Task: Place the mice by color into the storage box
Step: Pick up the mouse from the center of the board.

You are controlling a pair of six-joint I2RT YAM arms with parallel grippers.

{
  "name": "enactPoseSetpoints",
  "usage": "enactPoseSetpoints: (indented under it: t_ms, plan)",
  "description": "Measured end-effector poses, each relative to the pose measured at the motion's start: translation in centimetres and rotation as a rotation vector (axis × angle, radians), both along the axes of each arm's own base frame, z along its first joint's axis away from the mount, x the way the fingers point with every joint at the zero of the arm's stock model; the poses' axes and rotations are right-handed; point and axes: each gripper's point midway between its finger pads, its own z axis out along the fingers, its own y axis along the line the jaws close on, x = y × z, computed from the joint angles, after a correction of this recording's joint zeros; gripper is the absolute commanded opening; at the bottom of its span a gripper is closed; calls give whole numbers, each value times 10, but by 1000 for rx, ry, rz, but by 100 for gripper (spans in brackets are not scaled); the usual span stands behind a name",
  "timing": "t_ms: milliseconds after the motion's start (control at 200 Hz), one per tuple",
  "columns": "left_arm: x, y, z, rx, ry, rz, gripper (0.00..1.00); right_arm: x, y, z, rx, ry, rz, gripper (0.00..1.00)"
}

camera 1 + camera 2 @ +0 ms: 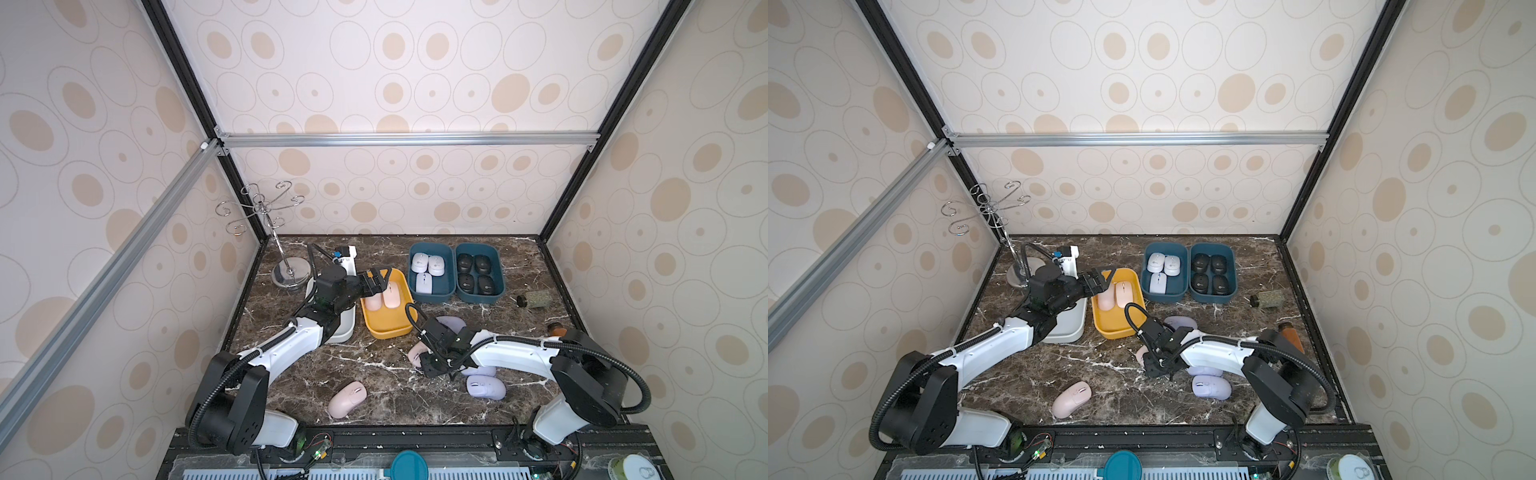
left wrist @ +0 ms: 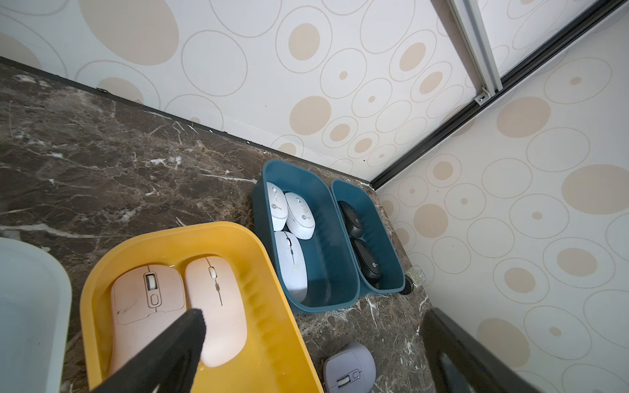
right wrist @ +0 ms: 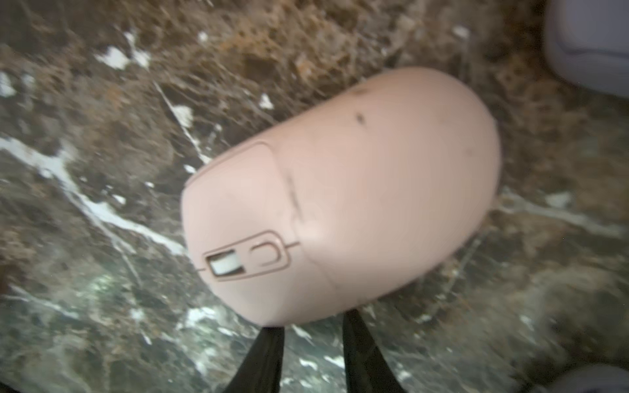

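Two pink mice (image 1: 384,299) lie side by side in the yellow box (image 1: 390,332). My left gripper (image 1: 380,280) hovers open high above them, one finger (image 2: 183,340) over the pink pair. Three white mice (image 1: 428,266) fill one teal box (image 1: 430,296) and several black mice (image 1: 473,272) the other (image 1: 480,296). On the marble, my right gripper (image 3: 313,320) has its jaws a narrow gap apart with nothing between them. Its tips sit at the edge of a pink mouse (image 3: 340,194). Another pink mouse (image 1: 347,399) lies near the front. Lavender mice (image 1: 485,386) (image 1: 451,322) lie around the right arm.
A pale grey box (image 1: 345,332) sits under my left forearm, beside the yellow one. A metal hook stand (image 1: 291,274) rises at the back left. A small green jar (image 1: 534,300) and a brown bottle (image 1: 557,330) stand by the right wall.
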Motion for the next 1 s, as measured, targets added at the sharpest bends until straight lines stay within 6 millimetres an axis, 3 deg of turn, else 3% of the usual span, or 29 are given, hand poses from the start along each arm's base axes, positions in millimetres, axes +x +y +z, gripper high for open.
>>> enactPoseSetpoints:
  t_ms: [140,450,540,655,835,1000]
  plan:
    - [1,1,1,9,-6,5,100,7,18,18,73,-21,15,35]
    - [1,2,-1,18,-2,7,100,36,13,51,69,-142,77,65]
    - [1,2,-1,19,-2,7,100,47,7,51,65,-165,90,73]
    - [1,2,-1,19,-2,8,100,61,5,45,52,-194,121,76]
    - [2,3,-1,28,-6,17,100,72,14,26,35,-212,187,80]
    - [3,4,-1,32,-9,23,100,80,24,27,85,-231,207,82]
